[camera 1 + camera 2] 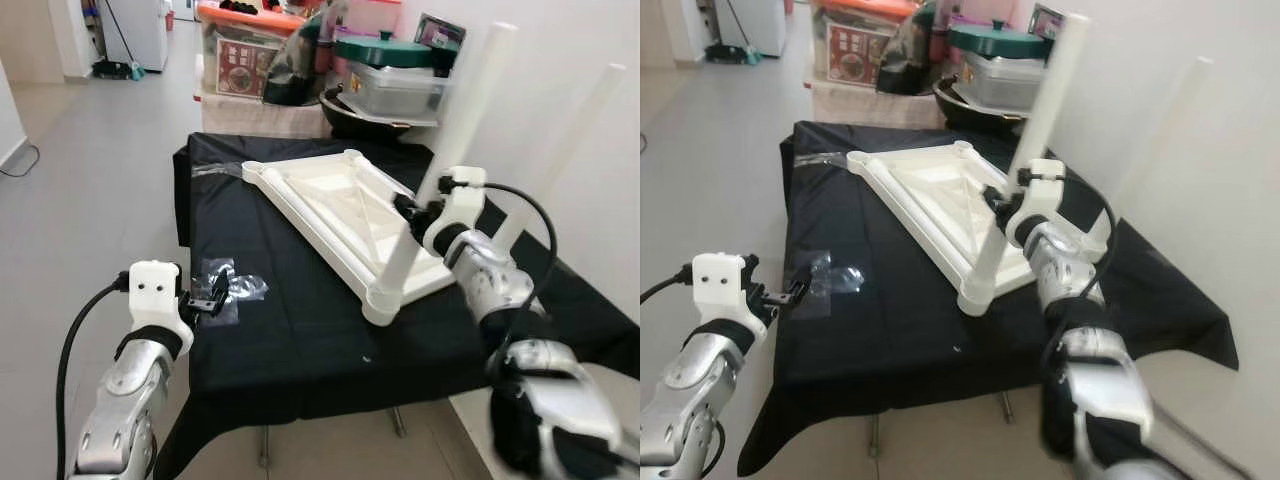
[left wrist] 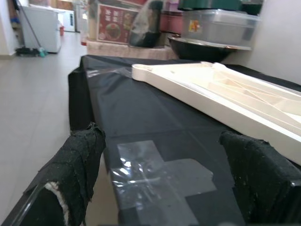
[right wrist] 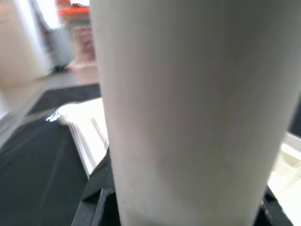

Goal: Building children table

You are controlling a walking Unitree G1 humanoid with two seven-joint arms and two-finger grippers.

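Observation:
A white children's tabletop (image 1: 330,205) lies upside down on the black-covered table (image 1: 290,330). One white leg (image 1: 448,160) stands tilted in the tabletop's near corner socket (image 1: 383,303). My right gripper (image 1: 412,212) is shut on this leg at mid-height; in the right wrist view the leg (image 3: 188,113) is pressed close against the camera. A second white leg (image 1: 560,160) stands at the near right corner, by the wall. My left gripper (image 1: 212,296) is open at the table's left edge, just over a patch of clear tape (image 2: 155,174).
Boxes, a pot and plastic containers (image 1: 380,70) are stacked behind the table's far end. A white wall (image 1: 590,120) runs close along the right side. Grey floor (image 1: 90,180) lies to the left.

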